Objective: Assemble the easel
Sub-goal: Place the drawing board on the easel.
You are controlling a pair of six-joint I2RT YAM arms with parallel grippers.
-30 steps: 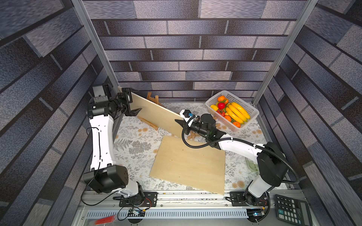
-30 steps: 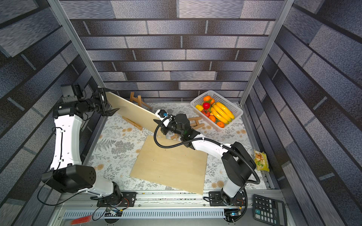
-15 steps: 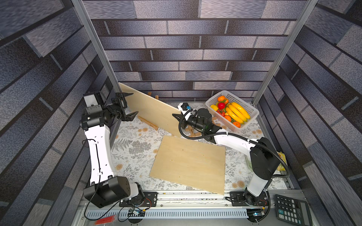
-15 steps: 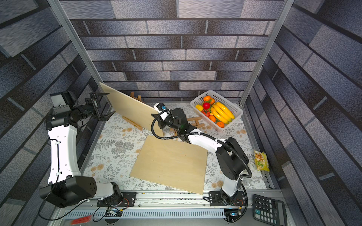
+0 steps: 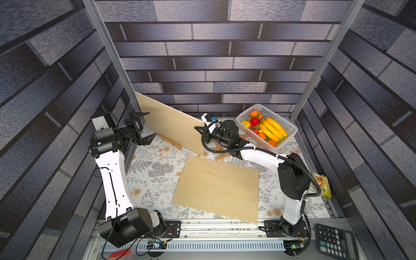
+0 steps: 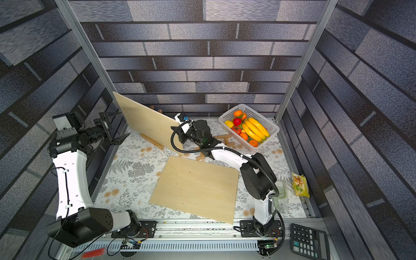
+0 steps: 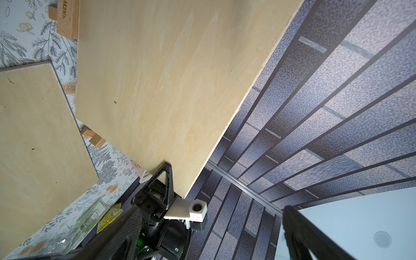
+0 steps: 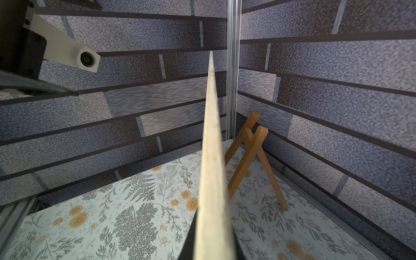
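A pale wooden board (image 5: pixel 173 126) (image 6: pixel 148 122) stands on edge at the back left, its lower edge on the ledge of a wooden easel (image 5: pixel 170 141) (image 8: pixel 249 153) whose legs spread behind it. My right gripper (image 5: pixel 201 129) (image 6: pixel 177 131) (image 8: pixel 212 225) is shut on the board's right end; the right wrist view looks straight down the board's thin edge (image 8: pixel 211 135). My left gripper (image 5: pixel 146 126) (image 6: pixel 118 126) (image 7: pixel 210 209) stands wide open just off the board's left end, nothing between its fingers. The left wrist view shows the board's face (image 7: pixel 168 78).
A second board (image 5: pixel 216 186) lies flat mid-table. Loose wooden easel pieces (image 5: pixel 221 153) lie between it and a white basket (image 5: pixel 290 129) of fruit at the back right. The corner post (image 5: pixel 121 74) stands close behind the left gripper. A snack packet (image 5: pixel 322 185) and calculator (image 5: pixel 335 242) sit right.
The right gripper has carried the board back and left, so it stands steeper against the easel. The left arm has drawn back left, its open gripper coming off the board's left corner.
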